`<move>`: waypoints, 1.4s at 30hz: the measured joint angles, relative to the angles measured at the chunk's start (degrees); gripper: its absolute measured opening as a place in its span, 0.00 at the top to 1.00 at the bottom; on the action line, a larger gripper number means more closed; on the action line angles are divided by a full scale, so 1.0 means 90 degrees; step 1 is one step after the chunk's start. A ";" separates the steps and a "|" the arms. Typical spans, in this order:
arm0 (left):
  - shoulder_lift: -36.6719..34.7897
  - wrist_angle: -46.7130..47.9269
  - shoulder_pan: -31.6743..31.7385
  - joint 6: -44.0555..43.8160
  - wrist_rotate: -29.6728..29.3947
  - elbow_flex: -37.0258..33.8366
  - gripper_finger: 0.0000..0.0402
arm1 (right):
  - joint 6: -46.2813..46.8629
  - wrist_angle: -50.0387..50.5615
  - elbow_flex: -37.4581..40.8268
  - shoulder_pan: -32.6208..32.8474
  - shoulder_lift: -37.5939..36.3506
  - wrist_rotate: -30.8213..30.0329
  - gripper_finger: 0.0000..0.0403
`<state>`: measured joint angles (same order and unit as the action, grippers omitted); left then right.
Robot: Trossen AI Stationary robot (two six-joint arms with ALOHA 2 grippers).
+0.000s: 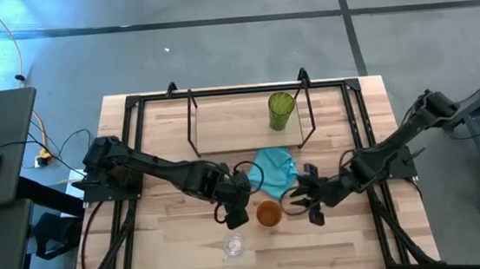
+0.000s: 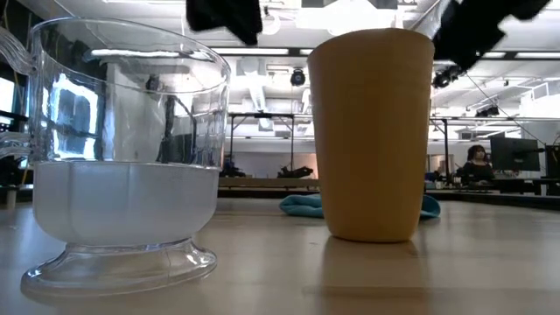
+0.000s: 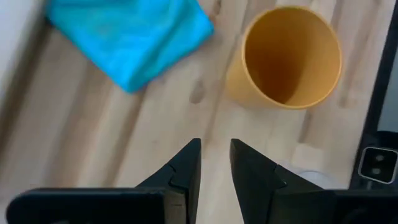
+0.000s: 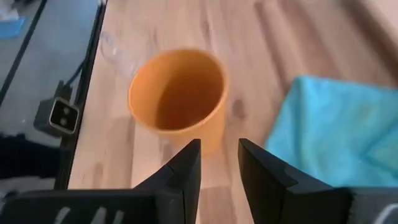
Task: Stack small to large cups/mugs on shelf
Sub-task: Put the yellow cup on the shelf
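The tabletop (image 1: 171, 245) carries everything, and at its far side the shelf (image 1: 223, 141) stands with the green tumbler (image 1: 281, 111) already upright on its wood base, so the largest cup appears to be placed. A turquoise cloth (image 1: 273, 168) lies crumpled between the shelf and the two arms, just beyond the orange cup (image 1: 268, 213), which stands upright near the tabletop's middle. This cup is judged to be the step in hand, since both arms are gathered around it: the right claw (image 4: 219, 163) is held just beside it with its fingers narrow and empty, and the left claw (image 3: 215, 163) hovers on the other side, likewise narrow and holding nothing. For a clean grasp, the fingers would have to be widened well past the cup's wall first, then one finger brought inside the rim and one outside, or the body straddled low enough that the cup is not tipped. The cloth should be kept clear of the approach. The small clear glass (image 1: 233, 245) stands nearest the front edge, apart from the orange cup, and is best left undisturbed until last.
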<state>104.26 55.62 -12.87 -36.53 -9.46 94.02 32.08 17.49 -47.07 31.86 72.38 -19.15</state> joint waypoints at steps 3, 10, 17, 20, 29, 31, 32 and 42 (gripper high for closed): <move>-0.0006 -0.0601 -0.0004 -0.0255 0.0169 -0.0394 0.81 | -0.0141 0.0026 0.0000 0.0000 -0.0435 -0.0215 0.75; -0.0013 -0.1474 0.0010 -0.0487 0.0182 -0.0527 0.81 | -0.0624 -0.0067 0.0000 0.0000 -0.1437 -0.0532 0.74; -0.0015 -0.1895 0.0013 -0.0646 -0.0018 -0.0527 0.81 | -0.1159 -0.0259 0.0000 0.0000 -0.2346 -0.0562 0.64; -0.0016 -0.1903 0.0013 -0.0825 -0.0085 -0.0527 0.81 | -0.1335 -0.0254 0.0000 0.0002 -0.2650 -0.0561 0.60; 0.0099 -0.2059 0.0017 -0.1543 -0.0120 -0.0527 0.81 | -0.1928 -0.0252 0.0007 0.0002 -0.3225 -0.0557 0.57; 0.0187 -0.2174 0.0015 -0.1648 -0.0113 -0.0527 0.81 | -0.1997 -0.0251 0.0008 0.0002 -0.3301 -0.0552 0.57; 0.0210 -0.2169 0.0015 -0.1664 -0.0109 -0.0530 0.81 | -0.2008 -0.0248 0.0010 0.0002 -0.3328 -0.0549 0.57; 0.0489 -0.2349 0.0017 -0.1811 0.0019 -0.0536 0.81 | -0.2009 -0.0213 0.0010 0.0002 -0.3381 -0.0509 0.57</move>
<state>108.66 34.48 -12.71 -52.84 -9.29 89.19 14.00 15.57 -46.98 31.88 41.95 -23.73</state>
